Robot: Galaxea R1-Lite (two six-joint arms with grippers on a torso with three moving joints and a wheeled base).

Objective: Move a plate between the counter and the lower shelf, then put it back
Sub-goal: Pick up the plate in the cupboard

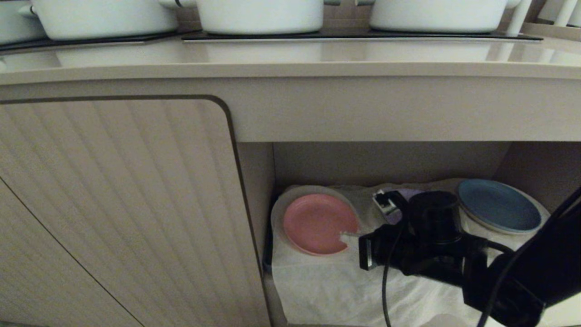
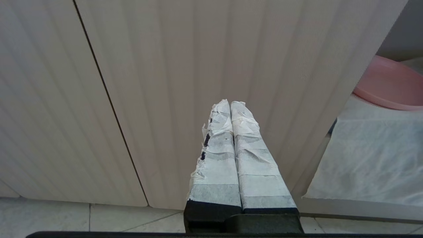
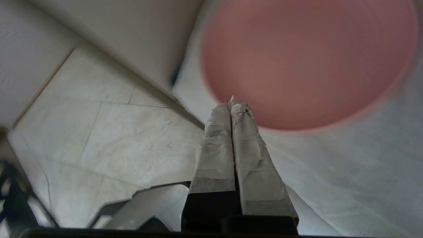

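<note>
The right gripper (image 1: 348, 237), pinched shut and empty by the pink plate (image 1: 317, 222) mid-frame, should open before grabbing its rim.

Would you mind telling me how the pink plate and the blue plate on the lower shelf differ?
The pink plate lies at the shelf's left end, by the cabinet wall; the blue plate lies at the right end. The right hand, shut, has its tips at the pink plate's rim; nothing is near the blue plate. Both are round, low-rimmed, flat, each seemingly on a larger pale plate, above the white cloth.
</note>
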